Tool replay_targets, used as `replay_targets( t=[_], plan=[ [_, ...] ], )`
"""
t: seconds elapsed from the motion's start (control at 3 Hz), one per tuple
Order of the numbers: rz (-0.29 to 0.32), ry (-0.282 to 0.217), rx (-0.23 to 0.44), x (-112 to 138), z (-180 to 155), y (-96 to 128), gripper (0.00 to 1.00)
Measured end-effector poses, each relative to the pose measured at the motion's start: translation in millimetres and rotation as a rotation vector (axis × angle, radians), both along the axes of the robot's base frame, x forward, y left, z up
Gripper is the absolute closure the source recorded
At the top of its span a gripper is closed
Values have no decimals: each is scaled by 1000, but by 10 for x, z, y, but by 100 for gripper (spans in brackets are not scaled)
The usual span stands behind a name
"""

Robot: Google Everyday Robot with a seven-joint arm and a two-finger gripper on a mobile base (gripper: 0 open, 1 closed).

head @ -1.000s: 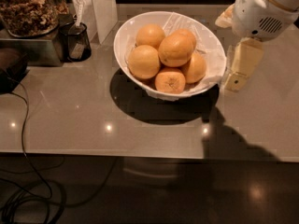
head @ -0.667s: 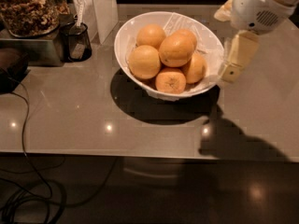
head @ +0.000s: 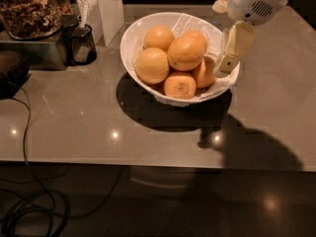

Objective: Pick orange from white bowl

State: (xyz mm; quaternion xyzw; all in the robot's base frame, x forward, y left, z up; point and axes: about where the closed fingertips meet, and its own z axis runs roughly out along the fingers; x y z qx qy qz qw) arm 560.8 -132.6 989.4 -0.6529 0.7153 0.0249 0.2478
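The white bowl point(head: 129, 39) stands on the grey table, lined with crinkled white paper and holding several oranges. The orange point(head: 186, 52), the largest one, sits on top near the middle. A smaller orange with a dark stem scar point(head: 180, 85) lies at the bowl's front. My gripper point(head: 226, 63) hangs from the cream-coloured arm at the upper right. It reaches down over the bowl's right rim, just right of the orange and next to a lower orange point(head: 204, 73). It holds nothing that I can see.
A glass jar of nuts point(head: 29, 9) stands at the back left on a dark box. A black mesh cup point(head: 81, 44) and a white upright panel point(head: 109, 9) are beside it. A dark object point(head: 11, 73) and cables point(head: 25, 132) lie at the left. The table's front edge point(head: 148, 162) runs across below.
The gripper has moved left and away from the table's front, from beside the bowl's right side to over its right rim. The oranges and bowl have not moved.
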Motion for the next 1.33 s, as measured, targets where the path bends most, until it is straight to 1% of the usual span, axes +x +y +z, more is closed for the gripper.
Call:
replay_targets(
  t=[0.33, 0.67, 1.0, 1.33],
  plan=[
    [-14, 46, 47, 92, -203, 38, 0],
    [-16, 58, 58, 116, -258, 52, 12],
    [-16, 58, 58, 116, -258, 53, 34],
    [-16, 58, 58, 118, -258, 53, 33]
  ],
)
